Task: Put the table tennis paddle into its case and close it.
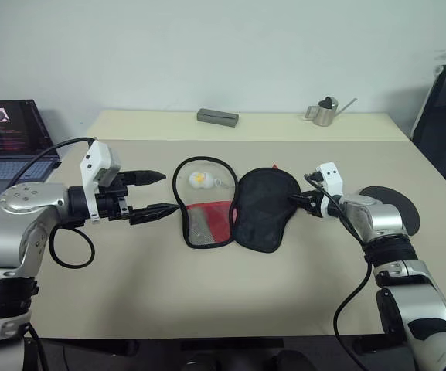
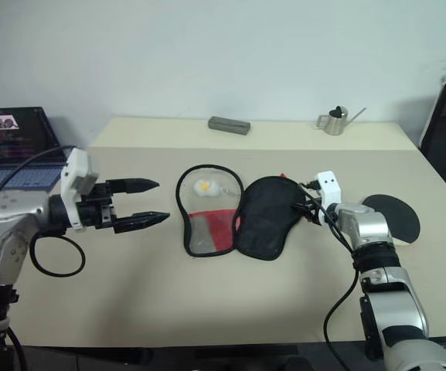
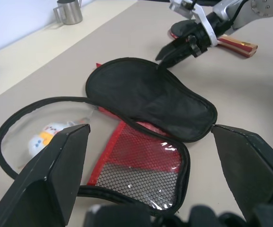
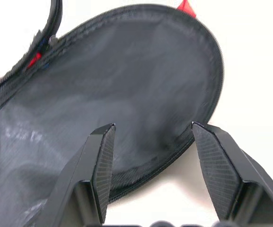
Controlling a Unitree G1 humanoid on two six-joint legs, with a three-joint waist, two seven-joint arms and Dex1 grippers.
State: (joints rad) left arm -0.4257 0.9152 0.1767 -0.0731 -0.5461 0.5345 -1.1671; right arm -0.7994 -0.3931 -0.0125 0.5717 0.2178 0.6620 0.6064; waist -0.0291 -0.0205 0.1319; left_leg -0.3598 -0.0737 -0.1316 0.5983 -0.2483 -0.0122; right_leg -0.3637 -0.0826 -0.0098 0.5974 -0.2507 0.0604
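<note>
One case, one paddle, two pincers.

The black-and-red paddle-shaped cloth case lies open: one half is soft, dull black cloth, the other has red net and shiny see-through plastic. The round black paddle has a smooth, dull rubber face and a shiny wooden handle. The small silver watering can is shiny metal. The big pale table looks smooth and matt.

Opened case lies flat; right claw at its edge.
</note>
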